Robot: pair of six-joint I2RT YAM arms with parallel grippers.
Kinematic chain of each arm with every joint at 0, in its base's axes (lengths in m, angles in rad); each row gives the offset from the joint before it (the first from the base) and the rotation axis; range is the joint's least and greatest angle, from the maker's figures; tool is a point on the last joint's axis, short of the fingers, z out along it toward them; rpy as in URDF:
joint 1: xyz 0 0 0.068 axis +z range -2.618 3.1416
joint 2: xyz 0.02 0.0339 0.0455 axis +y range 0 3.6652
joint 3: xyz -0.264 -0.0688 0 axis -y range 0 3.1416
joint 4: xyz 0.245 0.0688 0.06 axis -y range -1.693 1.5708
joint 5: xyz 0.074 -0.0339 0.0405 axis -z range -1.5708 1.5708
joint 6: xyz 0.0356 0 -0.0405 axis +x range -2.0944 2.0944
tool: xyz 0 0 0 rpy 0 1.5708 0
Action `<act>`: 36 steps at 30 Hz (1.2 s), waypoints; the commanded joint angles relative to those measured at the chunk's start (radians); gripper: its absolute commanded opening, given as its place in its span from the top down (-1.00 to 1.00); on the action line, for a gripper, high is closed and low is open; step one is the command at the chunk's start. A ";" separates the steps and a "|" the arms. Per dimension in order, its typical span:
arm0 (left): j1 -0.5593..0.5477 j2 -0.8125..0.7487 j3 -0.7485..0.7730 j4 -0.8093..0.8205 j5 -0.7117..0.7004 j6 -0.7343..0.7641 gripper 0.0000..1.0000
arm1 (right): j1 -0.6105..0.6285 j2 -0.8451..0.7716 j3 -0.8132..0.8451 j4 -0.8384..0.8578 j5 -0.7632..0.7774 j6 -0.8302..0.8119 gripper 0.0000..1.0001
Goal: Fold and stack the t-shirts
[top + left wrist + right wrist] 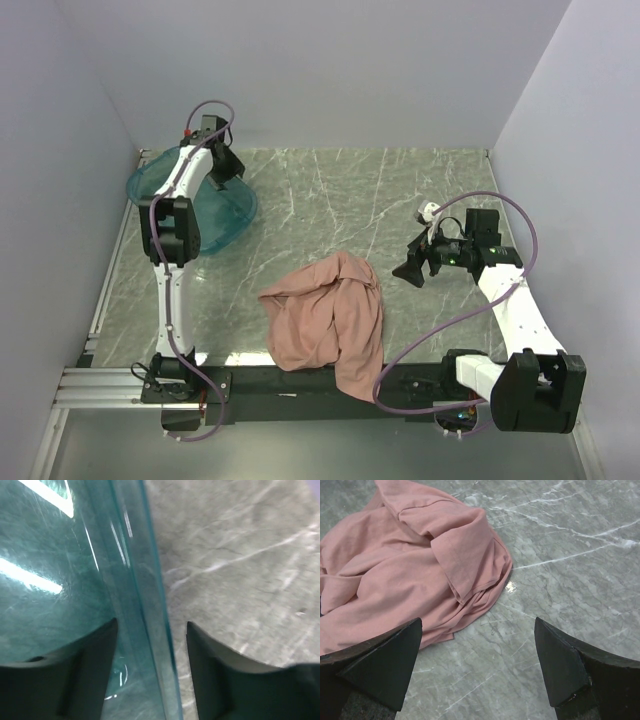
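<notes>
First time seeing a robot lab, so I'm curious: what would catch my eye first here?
A crumpled pink t-shirt lies on the table, at its near edge. At far left, the left gripper straddles the rim of a teal bin; the right gripper hangs open beside the shirt.

Left hand straddles teal bin rim, fingers apart; grey marble table at right.

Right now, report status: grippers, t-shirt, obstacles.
Left gripper open astride rim of translucent teal plastic bin. Right gripper open beside crumpled dusty-pink cotton t-shirt. T-shirt unfolded; bin stands apart.
</notes>
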 commanded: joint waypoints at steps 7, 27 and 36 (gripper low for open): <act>-0.007 -0.034 -0.037 0.007 -0.057 0.131 0.85 | 0.007 -0.017 0.024 0.007 -0.002 -0.013 -0.98; 0.048 -0.183 -0.414 0.219 0.070 0.836 0.96 | 0.006 -0.017 0.024 0.005 -0.011 -0.014 -0.97; 0.059 -0.242 -0.444 0.292 0.041 0.775 0.12 | 0.006 -0.012 0.022 0.004 -0.013 -0.019 -0.98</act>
